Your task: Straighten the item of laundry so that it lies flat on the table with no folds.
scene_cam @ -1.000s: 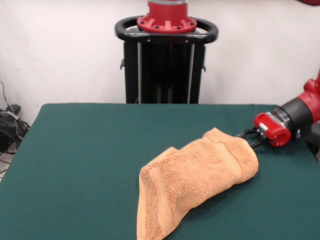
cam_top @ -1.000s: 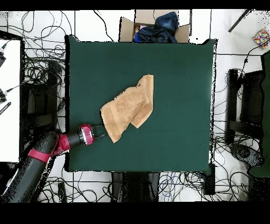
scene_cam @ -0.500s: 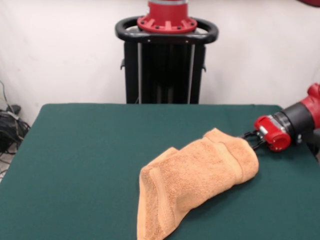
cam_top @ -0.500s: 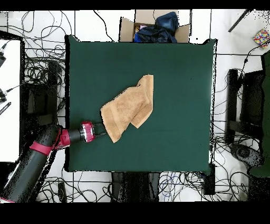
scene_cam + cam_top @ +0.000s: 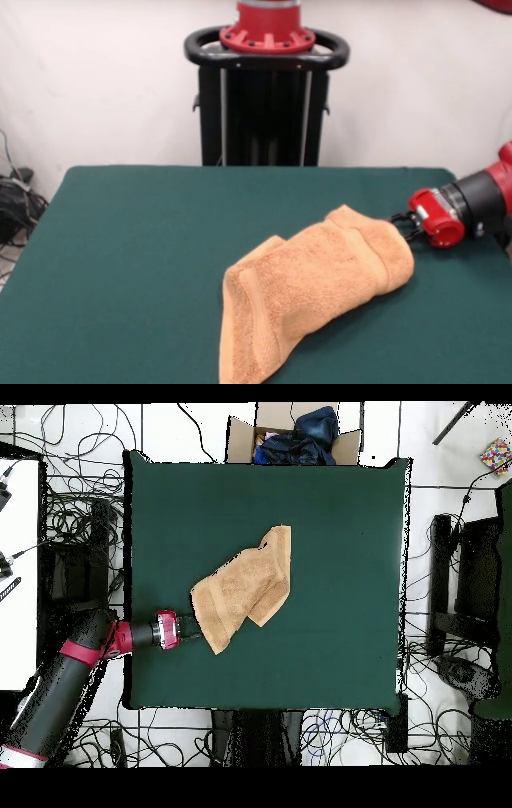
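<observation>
Currently crumpled and folded over itself: orange-tan terry towel, lying as a long bundle on the dark green table. Runs, in the front view, from the lower centre of the frame up to the right of centre, with a woven band visible near the lower end and another across the upper end. Seen from overhead, sits slightly left of the table's middle, slanting from lower left to upper right, one layer doubled over another.

Low over the table at the right edge of the front view: red and black arm, lying nearly level, red wrist collar pointing left toward the towel. Gripper right at the towel's upper right end, dark fingers partly hidden behind the terry edge. Touching or just beside the cloth, cannot tell which. Fingers spread open. In the overhead view, arm entering from the lower left corner, gripper at the towel's lower left corner.

Behind the table in the front view: black pedestal topped by a red base ring. Beyond the table's top edge in the overhead view: open cardboard box with dark blue fabric inside. Tangled cables on the floor at left.
</observation>
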`<action>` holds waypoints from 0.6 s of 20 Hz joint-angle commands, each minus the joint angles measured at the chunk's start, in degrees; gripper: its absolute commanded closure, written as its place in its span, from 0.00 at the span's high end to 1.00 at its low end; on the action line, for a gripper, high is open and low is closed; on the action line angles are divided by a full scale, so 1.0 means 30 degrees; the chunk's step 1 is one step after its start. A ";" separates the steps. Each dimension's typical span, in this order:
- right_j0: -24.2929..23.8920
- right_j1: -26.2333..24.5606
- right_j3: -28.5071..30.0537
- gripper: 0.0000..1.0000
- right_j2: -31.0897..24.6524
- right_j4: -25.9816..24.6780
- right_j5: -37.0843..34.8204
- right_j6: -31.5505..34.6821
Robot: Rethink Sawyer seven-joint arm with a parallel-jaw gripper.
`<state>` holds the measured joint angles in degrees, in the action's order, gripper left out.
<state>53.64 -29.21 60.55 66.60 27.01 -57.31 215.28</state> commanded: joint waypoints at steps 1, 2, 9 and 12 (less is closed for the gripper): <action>-0.2137 -0.2556 -0.4947 1.00 -0.0940 0.0536 0.9143 0.1836; -0.2196 -0.2598 -0.5068 1.00 -0.0909 0.0567 0.9109 0.1909; -0.2587 -0.2486 -0.5870 1.00 -0.1017 0.0019 0.7861 0.1061; -0.2790 -0.2365 -0.6193 1.00 -0.0975 -0.0656 0.7401 0.0492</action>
<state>51.08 -29.49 56.56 67.12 25.06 -61.15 215.28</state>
